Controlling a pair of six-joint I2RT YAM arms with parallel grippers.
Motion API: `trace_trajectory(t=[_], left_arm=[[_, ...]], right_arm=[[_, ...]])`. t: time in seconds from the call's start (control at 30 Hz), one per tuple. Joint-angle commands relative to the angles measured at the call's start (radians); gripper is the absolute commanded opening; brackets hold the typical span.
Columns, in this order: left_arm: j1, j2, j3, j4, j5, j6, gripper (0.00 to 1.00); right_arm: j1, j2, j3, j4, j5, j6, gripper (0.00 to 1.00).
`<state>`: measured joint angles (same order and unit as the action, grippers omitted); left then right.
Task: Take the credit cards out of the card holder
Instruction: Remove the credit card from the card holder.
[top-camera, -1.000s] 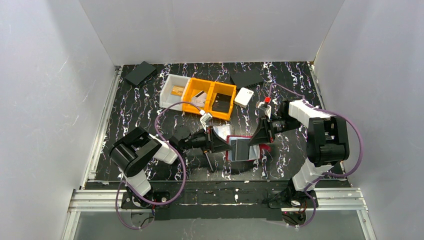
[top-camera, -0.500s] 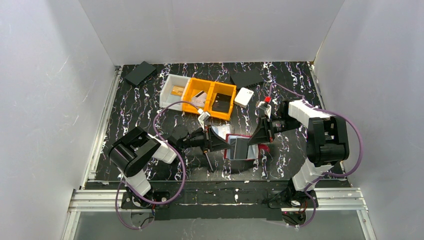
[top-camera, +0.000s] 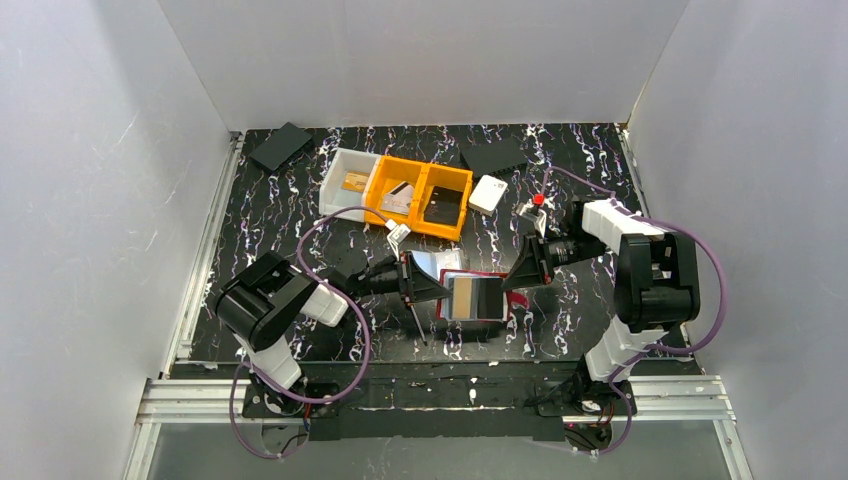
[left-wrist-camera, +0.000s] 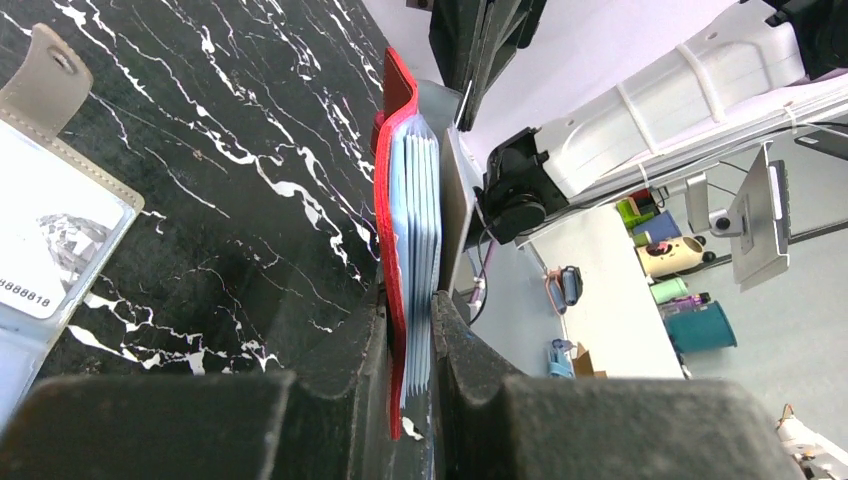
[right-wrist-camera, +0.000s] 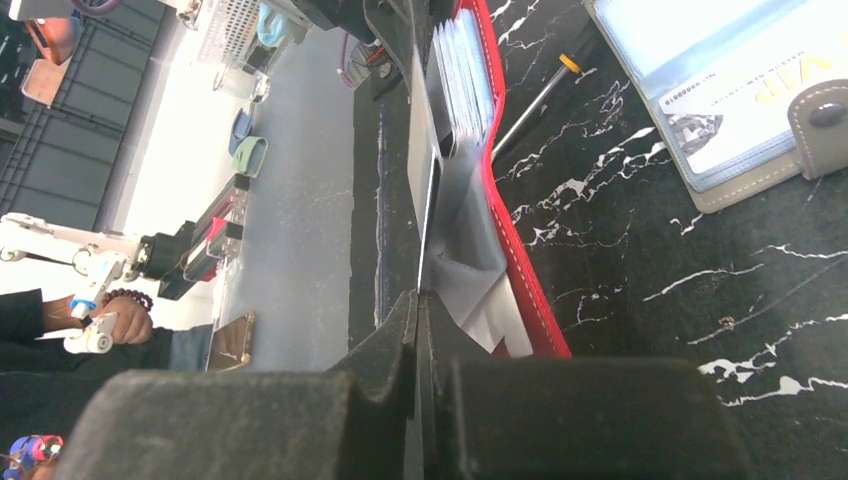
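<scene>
Lower middle of the top view: red card holder (top-camera: 484, 274) is held open just above the black marbled table (top-camera: 260, 230) between the two arms; left gripper (left-wrist-camera: 410, 335) comes in from the left, jaws narrow and clamped on the holder's left edge, red cover and its stack of light blue sleeves (left-wrist-camera: 420, 210) squeezed between the fingers; right gripper (right-wrist-camera: 420, 325) comes in from the right, jaws almost together and pinching the edge of a grey credit card (right-wrist-camera: 422, 180); card lies over the open holder, seen edge-on in both wrist views, far end among the sleeves, cannot tell how deep it sits; thin screwdriver (top-camera: 418, 318) on the table just below the left gripper; a second grey holder with a snap tab (right-wrist-camera: 815, 115) lies flat just beside the red one, upper right of the right wrist view, printed card showing in it; upper middle of the top view: white bin (top-camera: 345, 170) touching two orange bins (top-camera: 440, 195), card-like items inside; small white box (top-camera: 488, 193) right of the bins; two black flat pieces (top-camera: 280, 146) along the far edge.
</scene>
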<state>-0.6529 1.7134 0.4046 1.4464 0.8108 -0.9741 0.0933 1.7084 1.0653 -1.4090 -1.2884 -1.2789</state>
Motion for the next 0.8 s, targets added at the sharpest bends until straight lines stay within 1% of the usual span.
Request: trace_trajectory(t=[0.0, 0.23, 0.33, 0.53, 0.6, 0.63, 0.77], left_arm=[[0.010, -0.007, 0.004, 0.020, 0.049, -0.006, 0.00], [0.012, 0.025, 0.009, 0.020, 0.038, -0.023, 0.00], [0.020, 0.042, -0.011, 0.020, 0.019, -0.028, 0.00], [0.041, 0.071, -0.044, 0.018, 0.001, -0.023, 0.00], [0.041, 0.095, -0.038, 0.016, -0.003, -0.026, 0.00], [0.038, 0.150, -0.027, 0.013, -0.023, -0.037, 0.00], [0.021, 0.206, -0.017, 0.009, -0.084, -0.047, 0.00]], right_arm=[[-0.010, 0.005, 0.033, -0.013, 0.010, 0.000, 0.07], [-0.013, 0.010, 0.037, -0.007, 0.017, 0.002, 0.04], [-0.035, 0.020, 0.033, 0.054, 0.034, 0.081, 0.02], [-0.059, 0.029, 0.025, 0.061, 0.071, 0.081, 0.01], [-0.062, 0.031, 0.025, 0.060, 0.070, 0.081, 0.01], [-0.073, 0.033, 0.028, 0.054, 0.058, 0.076, 0.01], [-0.078, 0.033, 0.027, 0.050, 0.054, 0.072, 0.01]])
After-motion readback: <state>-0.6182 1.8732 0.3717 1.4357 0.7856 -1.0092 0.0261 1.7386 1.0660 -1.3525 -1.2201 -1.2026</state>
